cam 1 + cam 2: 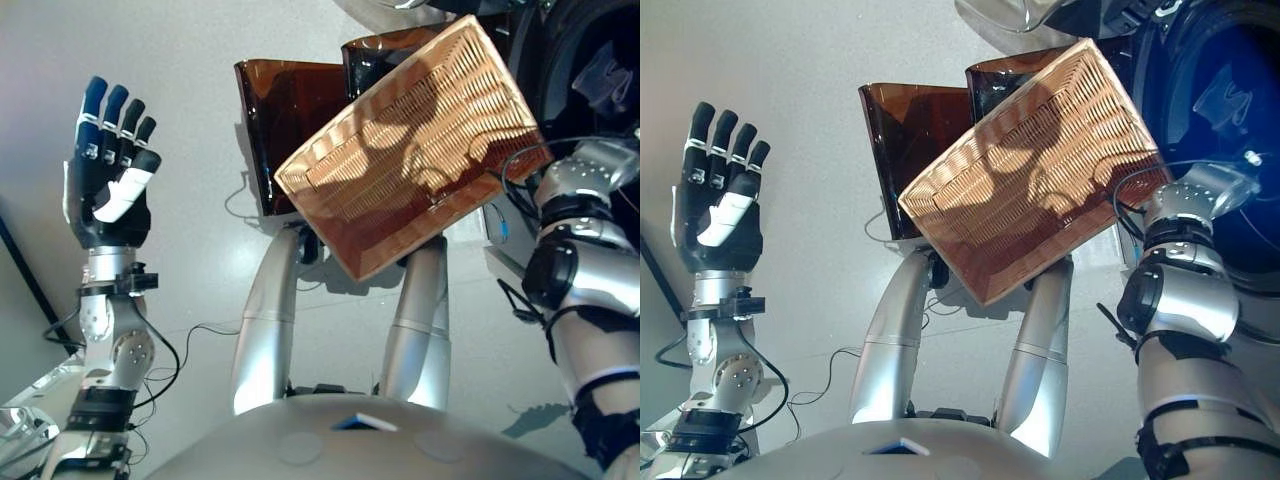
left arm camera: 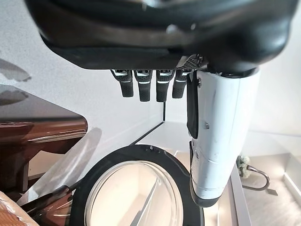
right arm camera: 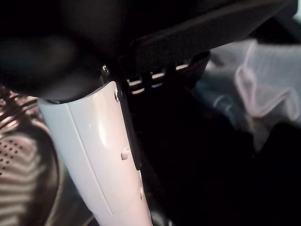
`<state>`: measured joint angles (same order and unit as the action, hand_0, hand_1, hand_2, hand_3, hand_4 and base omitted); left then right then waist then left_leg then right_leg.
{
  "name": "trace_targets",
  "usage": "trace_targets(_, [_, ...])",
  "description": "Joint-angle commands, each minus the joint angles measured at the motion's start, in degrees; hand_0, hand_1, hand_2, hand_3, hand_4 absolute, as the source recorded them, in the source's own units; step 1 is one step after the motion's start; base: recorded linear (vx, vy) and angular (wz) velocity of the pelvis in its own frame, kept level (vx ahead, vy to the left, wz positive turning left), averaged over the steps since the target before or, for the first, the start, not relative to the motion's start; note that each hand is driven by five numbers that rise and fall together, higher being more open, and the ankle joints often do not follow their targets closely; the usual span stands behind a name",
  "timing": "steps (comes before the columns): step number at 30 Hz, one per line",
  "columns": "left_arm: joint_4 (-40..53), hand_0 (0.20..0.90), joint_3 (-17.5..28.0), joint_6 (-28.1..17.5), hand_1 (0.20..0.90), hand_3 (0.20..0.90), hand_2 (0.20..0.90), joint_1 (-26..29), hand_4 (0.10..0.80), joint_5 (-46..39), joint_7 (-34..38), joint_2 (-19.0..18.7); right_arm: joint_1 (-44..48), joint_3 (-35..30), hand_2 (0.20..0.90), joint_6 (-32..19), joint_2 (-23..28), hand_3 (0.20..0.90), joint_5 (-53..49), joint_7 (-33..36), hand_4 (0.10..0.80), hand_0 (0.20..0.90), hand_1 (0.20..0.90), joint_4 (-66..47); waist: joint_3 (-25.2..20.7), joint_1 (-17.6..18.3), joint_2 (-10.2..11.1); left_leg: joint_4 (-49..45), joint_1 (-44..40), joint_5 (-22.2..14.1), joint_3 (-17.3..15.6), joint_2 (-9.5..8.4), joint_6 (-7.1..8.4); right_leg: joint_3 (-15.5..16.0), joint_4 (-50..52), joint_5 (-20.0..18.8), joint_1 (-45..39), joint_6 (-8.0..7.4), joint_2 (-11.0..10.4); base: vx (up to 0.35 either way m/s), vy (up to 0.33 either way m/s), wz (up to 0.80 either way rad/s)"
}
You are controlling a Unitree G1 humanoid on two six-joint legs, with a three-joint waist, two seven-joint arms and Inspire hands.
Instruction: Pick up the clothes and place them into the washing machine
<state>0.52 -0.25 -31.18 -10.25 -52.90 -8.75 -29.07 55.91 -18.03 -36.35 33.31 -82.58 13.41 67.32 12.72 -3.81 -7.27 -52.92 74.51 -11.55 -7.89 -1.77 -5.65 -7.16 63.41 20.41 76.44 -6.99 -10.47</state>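
The pale, crumpled clothes (image 3: pixel 263 89) lie inside the dark drum of the washing machine (image 1: pixel 1230 130), so the placing step seems almost finished. The right hand (image 3: pixel 108 169) reaches into the drum; whether it grips cloth I cannot tell. The left hand (image 1: pixel 112 165) is raised, fingers straight, holding nothing. The woven tan basket (image 1: pixel 420 150) is tilted near the opening. Next, the right hand should withdraw without dragging cloth.

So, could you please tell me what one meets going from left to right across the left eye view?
Left hand → brown bin → wicker basket → washing machine opening.
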Motion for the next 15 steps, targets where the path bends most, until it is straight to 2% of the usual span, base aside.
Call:
trace_targets(1, [6.7,0.9,8.77,-6.84,0.9,0.9,0.9,-1.01,0.8,-0.97,0.08,-2.38,4.02,4.11,0.9,-6.18,9.2,0.9,4.58,0.44,0.8,0.9,0.9,-1.34,-3.27,0.44,-0.19,4.45,-3.83,-1.06,1.54,-0.34,4.23,1.35,-5.09,-6.92,0.02,6.49,2.5,0.0,0.0,0.0])
trace_targets(9, [6.79,0.9,8.96,-7.05,0.9,0.9,0.9,-1.55,0.8,-0.13,1.17,-2.55,5.31,2.67,0.9,-9.22,11.65,0.9,6.55,4.99,0.8,0.9,0.9,-2.0,-4.01,0.5,-0.37,5.67,-4.7,-0.91,1.65,-0.36,4.31,1.48,-5.72,-6.82,-0.77,6.3,2.49,0.0,0.0,0.0])
trace_targets(15, [7.01,0.9,8.63,-7.34,0.9,0.9,0.9,-1.11,0.8,0.9,2.0,-2.32,4.48,3.31,0.9,-9.55,9.56,0.9,7.96,5.19,0.8,0.9,0.9,-3.88,-4.11,0.71,-0.42,5.88,-5.16,-0.97,1.51,-0.3,4.16,1.53,-6.03,-7.16,-1.15,6.1,2.36,0.001,0.009,-0.01])
